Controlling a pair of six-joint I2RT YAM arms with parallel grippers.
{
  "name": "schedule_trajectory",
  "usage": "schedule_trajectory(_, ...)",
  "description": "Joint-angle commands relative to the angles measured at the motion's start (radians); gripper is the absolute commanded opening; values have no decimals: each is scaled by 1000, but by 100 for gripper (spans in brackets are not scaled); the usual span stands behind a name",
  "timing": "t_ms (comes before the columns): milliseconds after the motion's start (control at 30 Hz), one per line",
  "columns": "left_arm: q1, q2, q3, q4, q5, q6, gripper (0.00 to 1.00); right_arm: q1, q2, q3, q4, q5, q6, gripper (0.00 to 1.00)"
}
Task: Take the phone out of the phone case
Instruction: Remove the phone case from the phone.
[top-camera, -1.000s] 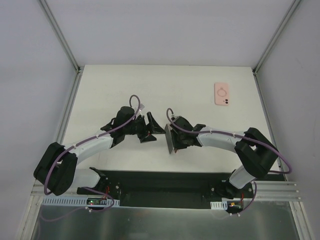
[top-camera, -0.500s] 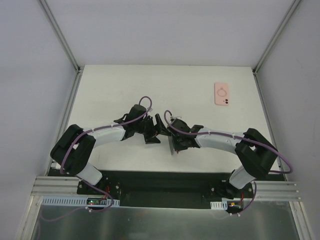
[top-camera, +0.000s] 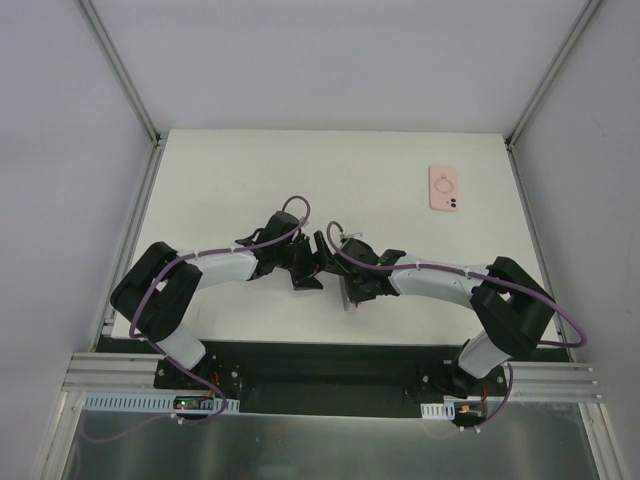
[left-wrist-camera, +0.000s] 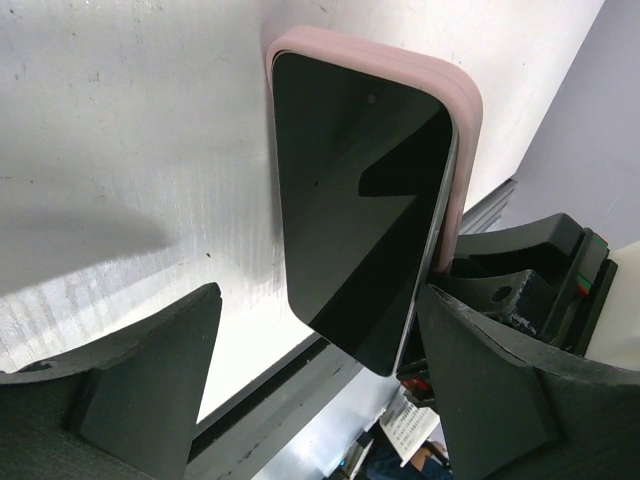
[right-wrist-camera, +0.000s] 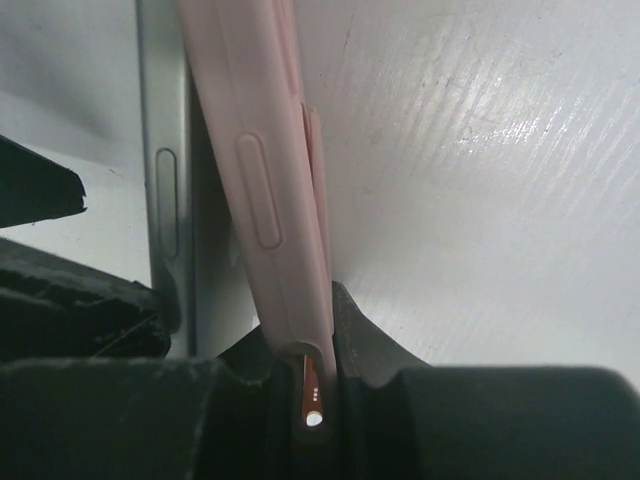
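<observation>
My right gripper (top-camera: 352, 283) is shut on a pink phone case (right-wrist-camera: 265, 180) and holds it on edge just above the white table. The black-screened phone (left-wrist-camera: 360, 200) sits in the case (left-wrist-camera: 466, 130), and its near end stands out from the case's lip. In the right wrist view the phone's grey edge (right-wrist-camera: 165, 190) is parted from the case by a gap. My left gripper (top-camera: 312, 261) is open, with one finger (left-wrist-camera: 140, 380) on each side of the phone's near end, and I cannot tell whether it touches the phone.
A second pink case with a ring holder (top-camera: 444, 188) lies flat at the table's far right. The black base strip (top-camera: 320, 365) runs along the near edge. Side walls stand close on the left and right.
My left arm has swung right toward the right gripper, and its open fingers now straddle the phone's end. The right gripper with the case has shifted only slightly.
</observation>
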Motion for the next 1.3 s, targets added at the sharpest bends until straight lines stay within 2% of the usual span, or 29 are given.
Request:
schedule_trajectory(0, -12, 15, 23, 38, -38, -22, 77, 9, -13, 30, -74, 24, 2, 1)
schedule_trajectory(300, -20, 7, -2, 121, -85, -88, 76, 14, -19, 31, -77, 33, -1, 1)
schedule_trajectory(767, -64, 75, 101, -164, -203, -24, 67, 14, -19, 41, -80, 41, 2, 1)
schedule_trajectory(967, -73, 66, 124, -293, -265, 30, 52, 14, -20, 45, -83, 48, 7, 1)
schedule_trajectory(1000, -75, 61, 121, -299, -274, 33, 51, 14, -19, 44, -85, 48, 7, 2)
schedule_trajectory(1033, -75, 54, 115, -305, -277, 39, 44, 14, -19, 44, -83, 48, 9, 1)
schedule_trajectory(1233, -86, 63, 107, -301, -262, 56, 33, 14, -13, 48, -82, 51, 19, 1)
schedule_trajectory(1267, -89, 64, 107, -302, -257, 57, 28, 14, -14, 48, -83, 51, 24, 2)
